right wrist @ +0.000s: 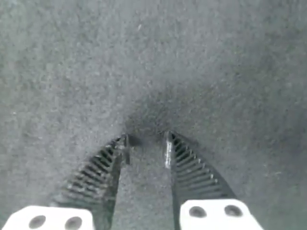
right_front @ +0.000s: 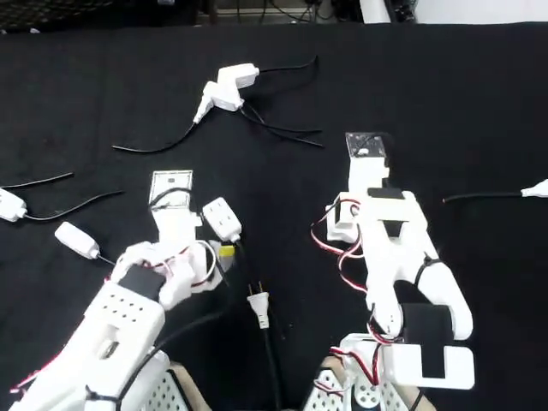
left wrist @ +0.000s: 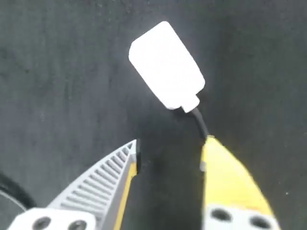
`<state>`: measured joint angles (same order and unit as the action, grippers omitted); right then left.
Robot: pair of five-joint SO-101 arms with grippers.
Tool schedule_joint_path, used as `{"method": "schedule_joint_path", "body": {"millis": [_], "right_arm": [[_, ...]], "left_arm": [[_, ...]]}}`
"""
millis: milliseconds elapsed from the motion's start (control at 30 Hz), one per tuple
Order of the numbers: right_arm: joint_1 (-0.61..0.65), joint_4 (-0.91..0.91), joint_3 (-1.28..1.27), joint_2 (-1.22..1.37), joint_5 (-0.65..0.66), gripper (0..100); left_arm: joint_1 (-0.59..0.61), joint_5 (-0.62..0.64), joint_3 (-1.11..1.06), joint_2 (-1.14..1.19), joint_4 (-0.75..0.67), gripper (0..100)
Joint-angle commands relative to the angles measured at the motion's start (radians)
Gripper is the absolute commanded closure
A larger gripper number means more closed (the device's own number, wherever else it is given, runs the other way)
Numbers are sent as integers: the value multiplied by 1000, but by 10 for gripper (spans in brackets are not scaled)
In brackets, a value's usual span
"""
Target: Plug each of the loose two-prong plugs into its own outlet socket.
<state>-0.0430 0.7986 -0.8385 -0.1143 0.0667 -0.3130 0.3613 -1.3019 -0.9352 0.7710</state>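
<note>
A white socket block (right_front: 221,218) lies on the black cloth with its thin black cord running back toward me. In the left wrist view the same socket block (left wrist: 166,66) sits just beyond my left gripper (left wrist: 168,154), whose grey and yellow fingers stand open with nothing between them. From above, the left gripper (right_front: 201,224) is right beside that block. A white two-prong plug (right_front: 259,306) on a thick black cable lies close by, nearer the front edge. My right gripper (right_front: 368,147) rests mid-table, its fingers (right wrist: 115,165) a little apart over bare cloth, holding nothing.
Two white cord ends (right_front: 227,90) lie joined at the back with tangled black cords. Two more white plugs (right_front: 77,240) (right_front: 10,204) lie at the left, and another white plug (right_front: 538,188) at the right edge. The two-prong plug and its cable lie in the middle between the arms.
</note>
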Motion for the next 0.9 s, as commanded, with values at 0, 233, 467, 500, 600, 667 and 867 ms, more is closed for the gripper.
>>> {"method": "schedule_joint_path", "body": {"millis": [0,233,467,500,600,667,867], "right_arm": [[14,-12,47,-1,-5,884],[14,-12,47,-1,-5,884],[14,-12,47,1,-5,884],[14,-12,47,1,-5,884],[14,-12,47,1,-5,884],[14,-12,47,1,-5,884],[15,-14,47,1,-5,884]], "left_arm": [[5,-14,-39,-120,-34,798],[-38,-74,-117,-361,-34,651],[-77,-302,-165,-542,120,559],[-71,-319,-142,-546,144,577],[-44,-295,-73,-531,199,652],[-13,-262,-30,-491,207,702],[56,-34,119,-252,193,759]]}}
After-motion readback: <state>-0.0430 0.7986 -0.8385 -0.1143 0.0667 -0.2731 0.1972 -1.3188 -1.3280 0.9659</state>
